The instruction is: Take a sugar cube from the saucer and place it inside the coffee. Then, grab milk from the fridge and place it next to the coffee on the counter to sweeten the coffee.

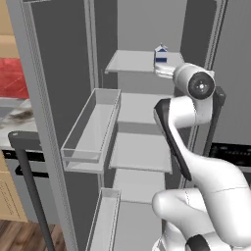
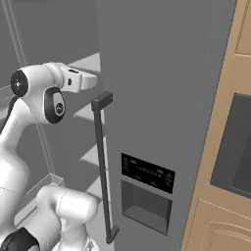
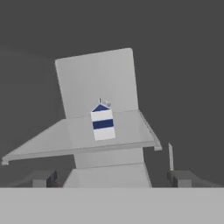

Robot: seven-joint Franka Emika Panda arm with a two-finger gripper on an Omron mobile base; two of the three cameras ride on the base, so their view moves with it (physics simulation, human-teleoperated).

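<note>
The milk (image 3: 103,122) stood upright on the top shelf (image 3: 52,142) inside the open fridge (image 1: 147,29), near that shelf's middle — further shelves lay below it. The gripper (image 3: 111,177) hung in front of the shelf, apart from the milk, fingers spread to either side. The door bins (image 1: 90,135) sat left of the shelves; the counter (image 1: 12,122) lay beyond the door, further left.

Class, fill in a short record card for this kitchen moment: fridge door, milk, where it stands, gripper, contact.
fridge door: open, fridge shelves and door bins in view
milk: white carton with a dark blue band, upright
where it stands: on the top shelf inside the fridge
gripper: open, aimed at the carton
contact: none, carton lies ahead of the fingertips
</note>
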